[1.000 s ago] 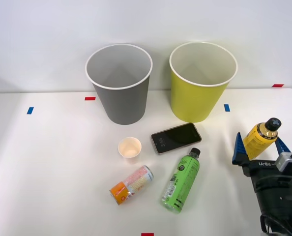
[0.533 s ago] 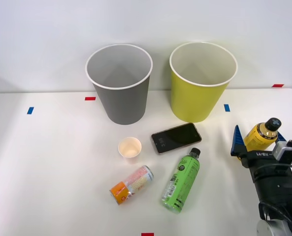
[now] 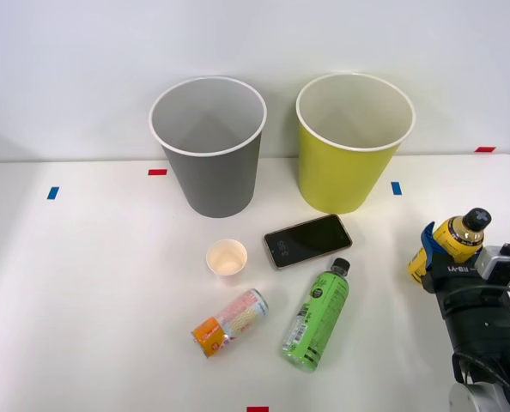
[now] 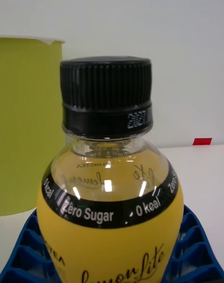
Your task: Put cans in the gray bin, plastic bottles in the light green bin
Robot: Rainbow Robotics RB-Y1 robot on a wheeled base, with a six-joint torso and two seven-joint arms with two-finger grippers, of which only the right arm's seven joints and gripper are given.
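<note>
— Front view: what does my right gripper (image 3: 451, 254) have at the right edge of the frame?

— I see its blue fingers (image 3: 428, 238) closed around the yellow-orange bottle (image 3: 455, 239), upright on the table (image 3: 100, 292).

— Wrist view?

— Black cap (image 4: 106, 96), fingers hugging both sides of the label, light green bin (image 4: 28, 124) behind.

— Other items?

— Green bottle (image 3: 315, 318) and can (image 3: 230, 322) lie at lower centre; gray bin (image 3: 208, 146) upper centre.
</note>
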